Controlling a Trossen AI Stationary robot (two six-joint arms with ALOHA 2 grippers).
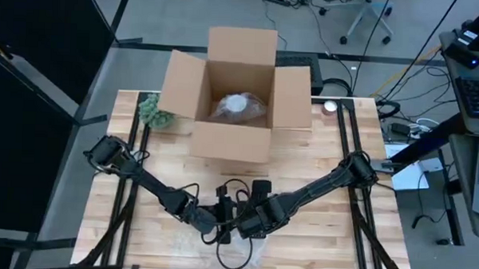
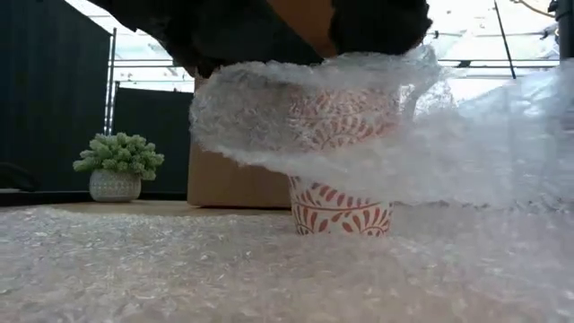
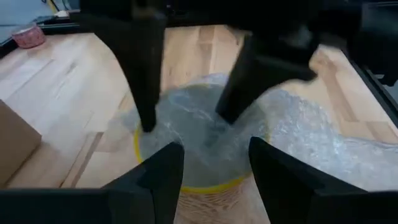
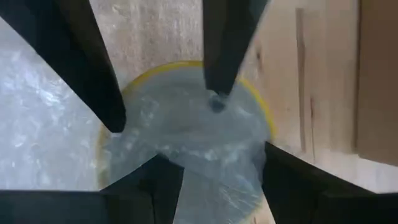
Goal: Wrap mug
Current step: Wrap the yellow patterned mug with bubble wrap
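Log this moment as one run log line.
step: wrap mug | mug: upright, bubble wrap draped over rim | left pincer: open above mug | right pincer: open above mug

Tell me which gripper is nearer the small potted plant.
Left. Both grippers hang over the mug; the left gripper is on the plant's side of it, the right gripper just beyond. The plant stands far off, left of the box.

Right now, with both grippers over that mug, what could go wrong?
Both the left gripper and right gripper crowd the mug mouth with open fingers, so they might collide. The bubble wrap only drapes over the rim, leaving the base bare; pushing it in could tip the mug or pull the sheet off.
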